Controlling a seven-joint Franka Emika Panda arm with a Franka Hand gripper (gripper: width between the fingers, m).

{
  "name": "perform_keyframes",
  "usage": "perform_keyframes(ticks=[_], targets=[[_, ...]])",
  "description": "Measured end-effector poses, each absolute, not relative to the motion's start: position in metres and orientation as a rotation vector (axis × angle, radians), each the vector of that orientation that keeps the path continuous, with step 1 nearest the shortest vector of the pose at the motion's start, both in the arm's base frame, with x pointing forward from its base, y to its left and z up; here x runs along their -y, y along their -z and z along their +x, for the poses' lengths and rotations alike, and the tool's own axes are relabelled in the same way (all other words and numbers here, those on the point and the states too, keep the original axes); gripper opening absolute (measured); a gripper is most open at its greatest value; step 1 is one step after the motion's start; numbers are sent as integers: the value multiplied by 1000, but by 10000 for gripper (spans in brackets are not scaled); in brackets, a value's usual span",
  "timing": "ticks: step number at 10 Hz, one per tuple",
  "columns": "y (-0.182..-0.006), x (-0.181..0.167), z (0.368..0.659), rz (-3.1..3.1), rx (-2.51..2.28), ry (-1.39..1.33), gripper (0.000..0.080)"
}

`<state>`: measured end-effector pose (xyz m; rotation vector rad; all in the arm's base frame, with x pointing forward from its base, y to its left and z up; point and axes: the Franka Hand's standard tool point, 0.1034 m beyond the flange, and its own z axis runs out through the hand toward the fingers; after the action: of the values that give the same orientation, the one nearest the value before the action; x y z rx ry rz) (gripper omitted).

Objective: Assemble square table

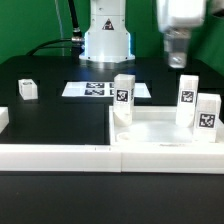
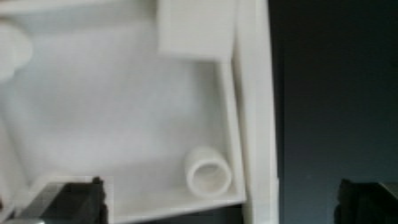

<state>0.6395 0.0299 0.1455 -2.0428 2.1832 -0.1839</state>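
The white square table top (image 1: 160, 128) lies inside the corner of the border rails, at the exterior view's right. Three white tagged legs stand on it: one at its left corner (image 1: 123, 96) and two at the right (image 1: 187, 97), (image 1: 207, 112). One loose leg block (image 1: 27, 89) lies on the black table at the left. My gripper (image 1: 177, 58) hangs above the right-hand legs, open and empty. In the wrist view my gripper (image 2: 222, 205) is spread wide over the top's raised rim (image 2: 249, 100) and a round screw socket (image 2: 210, 176). Part of a leg (image 2: 196, 28) shows beyond it.
The marker board (image 1: 100, 90) lies flat in front of the robot base (image 1: 106, 40). Long white border rails (image 1: 60, 155) run along the front. Another white part (image 1: 3, 118) sits at the far left edge.
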Motion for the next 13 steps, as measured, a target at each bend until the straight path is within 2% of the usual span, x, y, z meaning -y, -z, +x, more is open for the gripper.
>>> perform_keyframes(ticks=[2,7,8,11,13], targets=[[-160,1,622,-2152,-2061,201,649],[-155,1,622,-2506,-1669,254,649],[-151,9,619,-2568,-1576,305,649],[-124,62,565,-2852,-1119,309,649],[-111,86,544,-2940,-962,301,649]])
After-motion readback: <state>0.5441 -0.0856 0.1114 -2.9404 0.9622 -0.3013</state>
